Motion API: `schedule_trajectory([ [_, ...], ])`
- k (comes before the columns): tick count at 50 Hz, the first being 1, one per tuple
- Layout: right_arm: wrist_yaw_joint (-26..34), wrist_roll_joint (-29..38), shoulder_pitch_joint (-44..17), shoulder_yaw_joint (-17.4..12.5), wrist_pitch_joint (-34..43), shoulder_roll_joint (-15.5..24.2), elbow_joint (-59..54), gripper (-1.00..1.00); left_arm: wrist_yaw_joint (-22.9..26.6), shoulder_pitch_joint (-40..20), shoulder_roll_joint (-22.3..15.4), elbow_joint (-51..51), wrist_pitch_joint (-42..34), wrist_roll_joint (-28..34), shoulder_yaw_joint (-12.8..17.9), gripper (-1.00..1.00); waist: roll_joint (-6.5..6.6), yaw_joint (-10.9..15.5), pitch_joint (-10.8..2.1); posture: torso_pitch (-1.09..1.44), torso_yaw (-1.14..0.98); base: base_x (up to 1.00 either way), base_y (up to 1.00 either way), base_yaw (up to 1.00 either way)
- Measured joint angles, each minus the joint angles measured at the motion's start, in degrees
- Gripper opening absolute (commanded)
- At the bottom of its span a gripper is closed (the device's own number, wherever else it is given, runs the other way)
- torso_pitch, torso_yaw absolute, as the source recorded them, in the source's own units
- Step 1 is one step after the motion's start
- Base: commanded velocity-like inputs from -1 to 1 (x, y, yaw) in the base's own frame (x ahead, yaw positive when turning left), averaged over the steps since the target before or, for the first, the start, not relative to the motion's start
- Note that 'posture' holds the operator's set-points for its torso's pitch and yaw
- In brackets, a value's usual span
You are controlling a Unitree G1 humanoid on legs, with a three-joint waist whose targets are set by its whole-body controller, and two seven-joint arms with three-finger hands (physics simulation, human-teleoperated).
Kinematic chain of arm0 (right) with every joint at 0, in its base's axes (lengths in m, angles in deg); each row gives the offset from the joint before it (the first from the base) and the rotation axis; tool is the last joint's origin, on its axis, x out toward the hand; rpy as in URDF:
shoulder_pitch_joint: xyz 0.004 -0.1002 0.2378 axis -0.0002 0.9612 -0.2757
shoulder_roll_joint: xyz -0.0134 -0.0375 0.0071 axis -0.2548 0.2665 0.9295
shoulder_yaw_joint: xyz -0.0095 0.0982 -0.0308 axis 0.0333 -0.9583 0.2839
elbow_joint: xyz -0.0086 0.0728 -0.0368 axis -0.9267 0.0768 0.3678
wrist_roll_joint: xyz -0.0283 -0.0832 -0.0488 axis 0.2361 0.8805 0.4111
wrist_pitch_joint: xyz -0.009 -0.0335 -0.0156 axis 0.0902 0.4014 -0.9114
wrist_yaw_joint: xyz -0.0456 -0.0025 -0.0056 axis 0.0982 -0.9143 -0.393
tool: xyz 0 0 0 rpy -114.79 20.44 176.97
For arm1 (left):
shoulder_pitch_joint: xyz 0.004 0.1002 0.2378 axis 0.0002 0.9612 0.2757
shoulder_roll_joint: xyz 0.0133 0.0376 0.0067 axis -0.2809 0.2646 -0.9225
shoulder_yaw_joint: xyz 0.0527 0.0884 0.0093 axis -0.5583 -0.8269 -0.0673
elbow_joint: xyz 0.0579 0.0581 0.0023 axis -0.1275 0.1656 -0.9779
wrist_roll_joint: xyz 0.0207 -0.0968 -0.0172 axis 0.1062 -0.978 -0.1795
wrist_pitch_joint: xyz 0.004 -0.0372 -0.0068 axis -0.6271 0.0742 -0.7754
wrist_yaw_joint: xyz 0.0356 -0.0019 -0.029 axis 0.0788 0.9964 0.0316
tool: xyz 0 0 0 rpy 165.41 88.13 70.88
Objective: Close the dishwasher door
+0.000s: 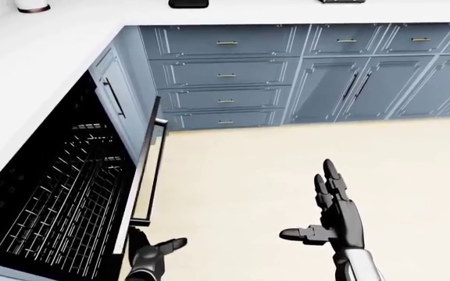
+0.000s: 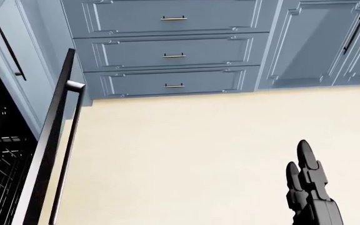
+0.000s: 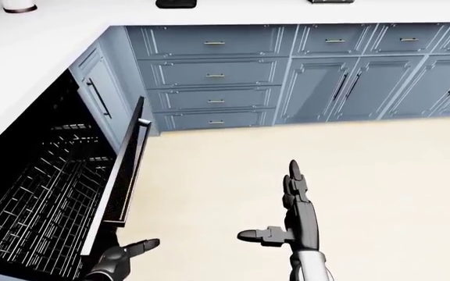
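The dishwasher (image 1: 53, 193) is set under the white counter at the left of the eye views, its dark inside with wire racks showing. Its door (image 1: 141, 175) stands partly raised, seen nearly edge-on, with a long bar handle (image 1: 156, 170) on its outer side. My left hand (image 1: 153, 252) is open at the bottom of the left-eye view, just below the door's lower end and handle; contact cannot be told. My right hand (image 1: 331, 211) is open with fingers stretched up, held over the bare floor to the right of the door, holding nothing.
Blue-grey drawers (image 1: 225, 76) and cabinet doors (image 1: 350, 88) run along the top of the views under a white counter (image 1: 29, 52). A cream floor (image 1: 287, 158) lies between them and me. A small pot (image 1: 33, 6) and dark items stand on the counter.
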Motion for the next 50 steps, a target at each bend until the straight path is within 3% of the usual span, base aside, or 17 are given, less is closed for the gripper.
schedule_trajectory([
  [30, -0.48, 0.09, -0.74, 0.39, -0.44, 0.09, -1.18, 1.00, -0.71, 1.23, -2.69, 0.01, -0.12, -2.00, 1.42, 1.00, 0.21, -0.05, -0.36, 0.00, 0.00, 0.00, 0.00, 0.00],
  [50, -0.38, -0.16, 0.08, 0.12, -1.25, 0.04, -1.47, 1.00, -0.54, 0.95, -4.80, 0.06, -0.80, -3.54, 2.59, 1.00, 0.24, -0.09, 0.05, 0.00, 0.00, 0.00, 0.00, 0.00],
])
